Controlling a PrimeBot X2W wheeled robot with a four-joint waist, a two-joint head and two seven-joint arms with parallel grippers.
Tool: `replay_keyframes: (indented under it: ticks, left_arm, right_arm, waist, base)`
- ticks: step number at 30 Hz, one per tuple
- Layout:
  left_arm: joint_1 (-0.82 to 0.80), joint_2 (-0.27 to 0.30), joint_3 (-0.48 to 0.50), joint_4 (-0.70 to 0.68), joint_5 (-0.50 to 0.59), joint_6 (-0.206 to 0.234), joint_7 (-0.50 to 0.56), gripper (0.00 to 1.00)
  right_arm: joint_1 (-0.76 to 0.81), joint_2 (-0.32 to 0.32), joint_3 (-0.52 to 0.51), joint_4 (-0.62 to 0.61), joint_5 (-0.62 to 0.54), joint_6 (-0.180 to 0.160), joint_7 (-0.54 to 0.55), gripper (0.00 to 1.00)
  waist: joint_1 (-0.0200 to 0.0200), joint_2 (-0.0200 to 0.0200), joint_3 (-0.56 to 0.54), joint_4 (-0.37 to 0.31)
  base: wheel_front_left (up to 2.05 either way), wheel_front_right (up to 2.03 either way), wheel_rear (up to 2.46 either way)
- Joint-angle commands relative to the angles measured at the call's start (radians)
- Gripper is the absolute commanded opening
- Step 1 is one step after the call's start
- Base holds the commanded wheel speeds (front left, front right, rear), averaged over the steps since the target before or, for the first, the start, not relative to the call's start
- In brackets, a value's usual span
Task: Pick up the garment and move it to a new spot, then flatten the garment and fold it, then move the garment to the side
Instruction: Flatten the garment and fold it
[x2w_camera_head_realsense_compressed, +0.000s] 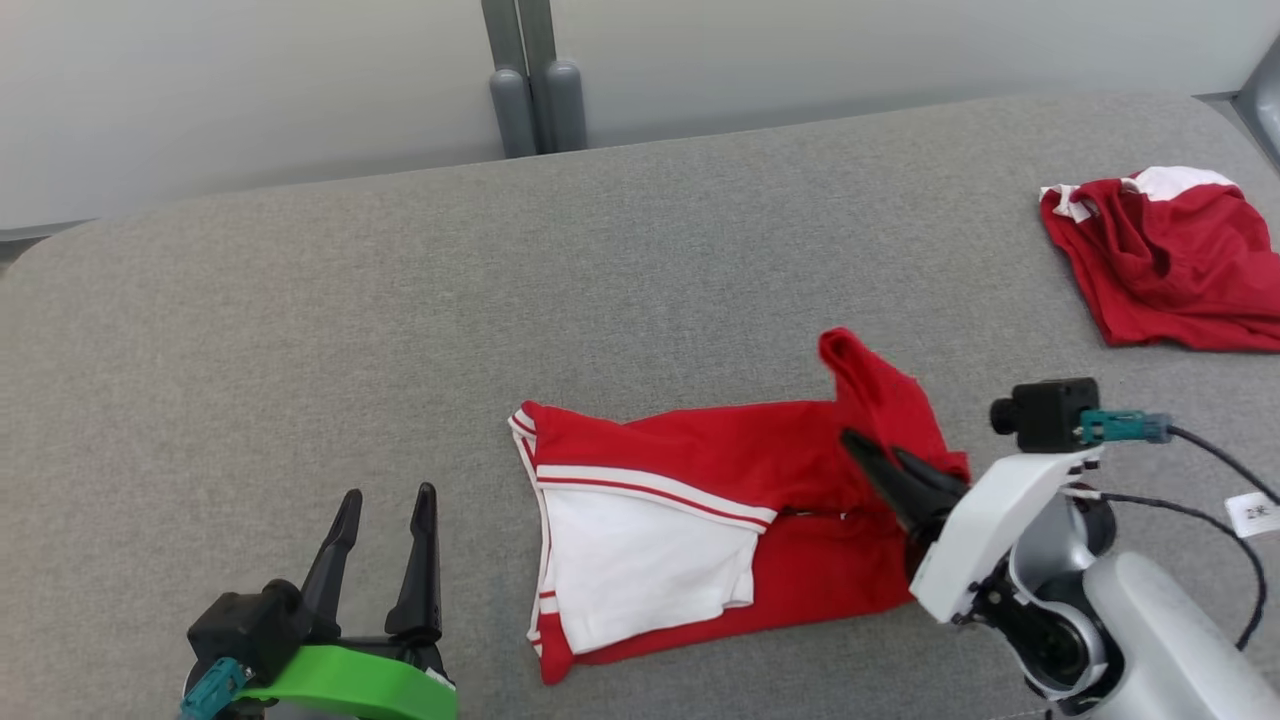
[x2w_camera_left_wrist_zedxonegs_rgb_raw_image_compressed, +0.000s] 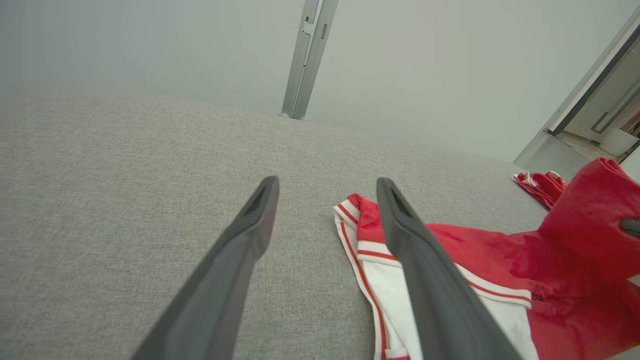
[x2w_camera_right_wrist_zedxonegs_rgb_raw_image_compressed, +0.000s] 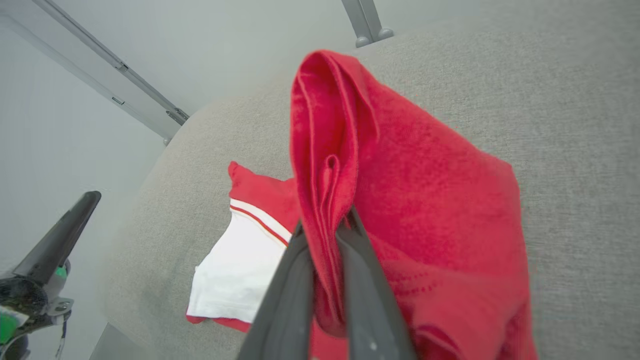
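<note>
The garment lies mid-desk, its 3 o'clock end raised and pinched in the right claw. The left claw hangs spread at 7 o'clock, apart from it. A red bundle sits at 2 o'clock.

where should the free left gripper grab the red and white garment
The striped left edge of the garment, coming from the robot's left: it lies flat nearest the open left gripper, opposite the end the right gripper pinches.
</note>
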Motion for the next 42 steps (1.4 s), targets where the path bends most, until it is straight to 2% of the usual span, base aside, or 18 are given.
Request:
replay_keyframes:
  ticks: [1,8,15,27,28,29,30,31,42]
  left_arm:
    - [-0.006,0.0,0.0,0.002,-0.004,-0.002,-0.003,1.0]
    - [-0.021,-0.003,-0.005,0.008,-0.003,-0.009,-0.002,1.0]
    - [-0.04,-0.011,-0.019,0.022,-0.002,-0.018,-0.001,1.0]
    - [-0.058,-0.025,-0.021,0.039,0.004,-0.026,-0.002,1.0]
    - [-0.058,-0.026,-0.021,0.04,0.005,-0.027,-0.002,1.0]
    - [-0.058,-0.027,-0.02,0.041,0.006,-0.027,-0.002,1.0]
    - [-0.059,-0.028,-0.02,0.041,0.006,-0.027,-0.002,1.0]
    - [-0.059,-0.029,-0.019,0.042,0.006,-0.028,-0.002,1.0]
    - [-0.054,-0.032,-0.015,0.045,0.012,-0.03,-0.003,1.0]
  right_arm:
    - [-0.012,0.02,0.022,-0.008,0.011,0.0,0.001,0.0]
    - [-0.062,0.102,0.141,0.06,-0.008,0.0,-0.028,0.0]
    - [-0.135,0.192,0.226,0.201,-0.009,0.0,-0.095,0.0]
    - [-0.245,0.26,0.326,0.465,-0.001,0.0,-0.195,0.0]
    - [-0.256,0.264,0.332,0.486,0.0,0.0,-0.207,0.16]
    - [-0.263,0.266,0.336,0.501,0.003,0.0,-0.214,0.38]
    - [-0.269,0.266,0.342,0.514,0.007,0.0,-0.22,0.72]
    - [-0.276,0.268,0.351,0.528,0.013,0.0,-0.227,1.0]
    - [-0.326,0.272,0.421,0.522,0.095,0.0,-0.301,1.0]
  waist:
    - [0.0,0.0,-0.004,0.023]
    - [0.0,0.0,-0.004,0.081]
    - [0.0,0.0,-0.003,0.126]
    - [0.0,0.0,0.007,0.156]
    - [0.0,0.0,0.008,0.157]
    - [0.0,0.0,0.009,0.158]
    - [0.0,0.0,0.009,0.158]
    - [0.0,0.0,0.01,0.157]
    - [0.0,0.0,0.009,0.139]
  base:
    - [0.0,0.0,0.0]
    - [0.0,0.0,0.0]
    - [0.0,0.0,0.0]
    - [0.0,0.0,0.0]
    - [0.0,0.0,0.0]
    - [0.0,0.0,0.0]
    - [0.0,0.0,0.0]
    - [0.0,0.0,0.0]
    - [0.0,0.0,0.0]
